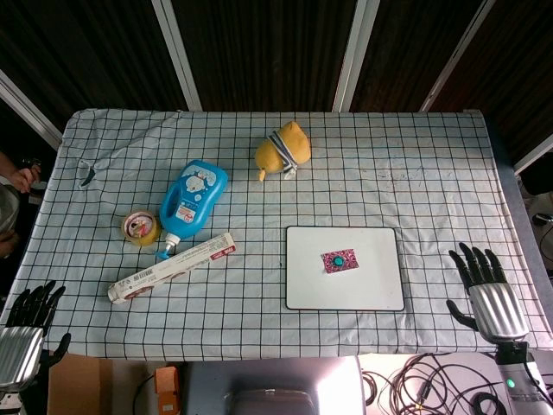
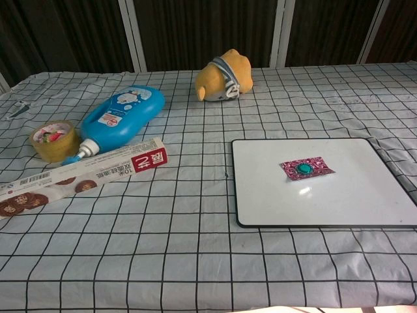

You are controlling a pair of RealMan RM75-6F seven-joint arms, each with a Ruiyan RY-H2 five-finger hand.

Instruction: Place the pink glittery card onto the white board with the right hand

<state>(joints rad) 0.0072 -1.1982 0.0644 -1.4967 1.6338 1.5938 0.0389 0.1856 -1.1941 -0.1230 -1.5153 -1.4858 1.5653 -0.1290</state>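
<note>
A pink glittery card (image 1: 339, 260) with a small teal dot at its centre lies flat on the white board (image 1: 302, 290), well to the left of the robot's right hand (image 1: 486, 291) and slightly farther from the robot than it. The card sits near the middle of the board, touched by nothing. The right hand hangs off the near right corner of the surface (image 1: 432, 181), apart from the board's right edge, its dark fingers (image 1: 473, 258) spread and pointing away from the robot, thumb out to the side, holding nothing. It shows only in the head view; the chest view shows the card (image 2: 306, 167) and board (image 2: 260, 202) with no hand over them.

The left hand (image 1: 22, 333) rests off the opposite near corner, far to the left of the right hand, fingers likewise apart and empty.

Farther left from the right hand, beyond the board, a long red-and-white box (image 1: 173, 267) lies diagonally on the checked cloth, with a roll of tape (image 1: 140, 227) and a blue bottle (image 1: 194, 201) lying on its side behind it; the bottle's nozzle points toward the box. A yellow plush toy (image 1: 282, 149) lies toward the far side of the surface, behind the board. A person's hand (image 1: 19, 176) shows at the left edge of the head view.
</note>
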